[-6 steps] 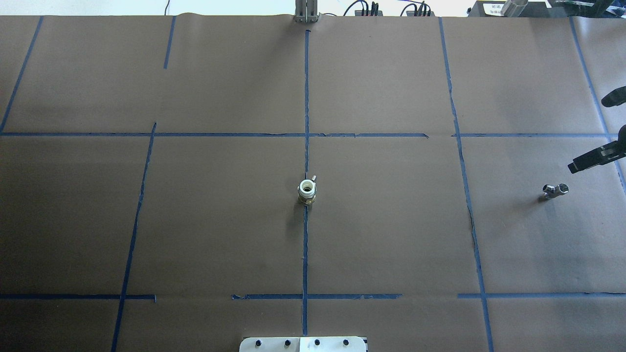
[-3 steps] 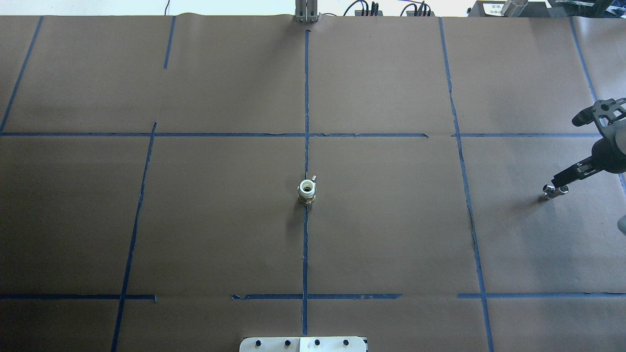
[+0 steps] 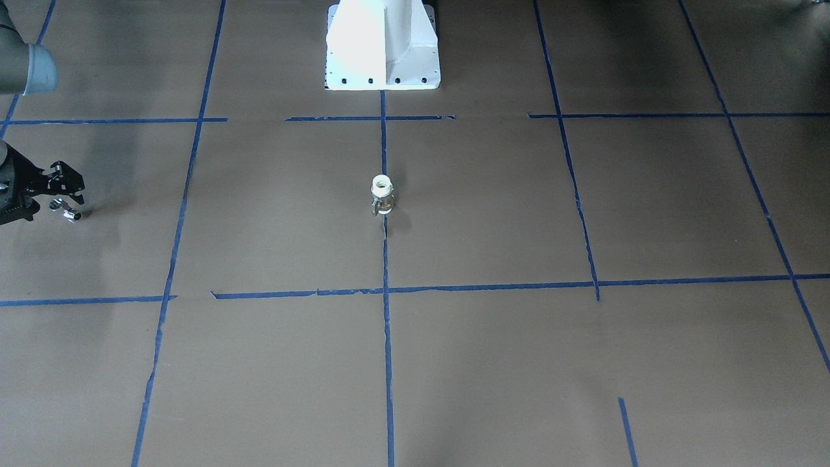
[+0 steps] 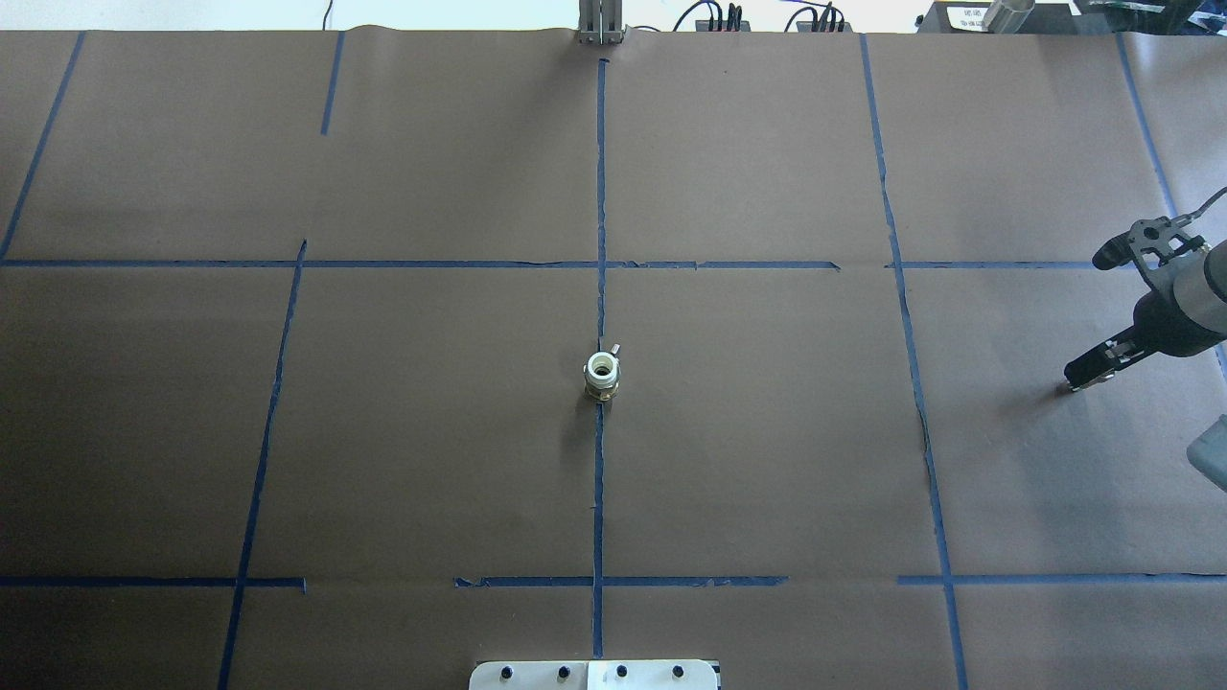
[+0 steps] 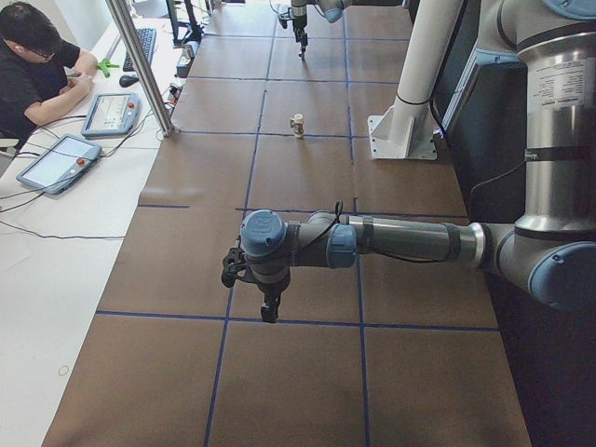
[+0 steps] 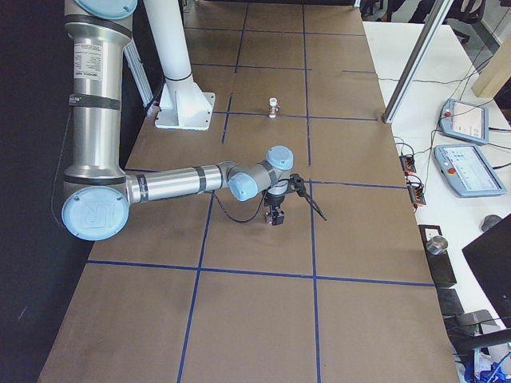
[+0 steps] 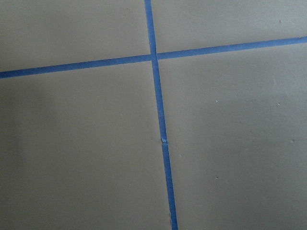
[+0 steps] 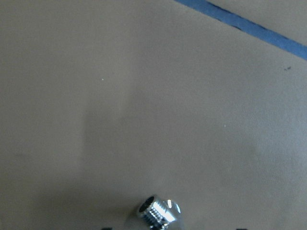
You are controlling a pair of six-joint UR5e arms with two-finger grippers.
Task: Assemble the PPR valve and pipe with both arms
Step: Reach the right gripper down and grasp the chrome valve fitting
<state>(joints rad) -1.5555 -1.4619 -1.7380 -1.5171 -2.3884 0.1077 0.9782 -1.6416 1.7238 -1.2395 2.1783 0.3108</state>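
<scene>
The PPR valve (image 4: 602, 374) stands upright on the centre tape line, white open end up, and also shows in the front view (image 3: 382, 195). The shiny pipe (image 3: 66, 211) lies on the brown paper at the robot's far right. My right gripper (image 4: 1081, 377) hangs just over it and hides most of it in the overhead view. In the right wrist view the pipe (image 8: 157, 211) sits at the bottom edge between widely spread fingertips that do not touch it. My left gripper (image 5: 270, 312) shows only in the left side view, high over the paper and far from both parts; I cannot tell its state.
The white pedestal base (image 3: 382, 45) stands at the robot's edge of the table. Blue tape lines (image 4: 599, 192) divide the brown paper. A person (image 5: 37, 65) sits at a side table with tablets, beyond a metal post (image 5: 140, 65).
My right gripper has come in from the right edge and dropped toward the pipe, and now covers it in the overhead view. The valve has not moved.
</scene>
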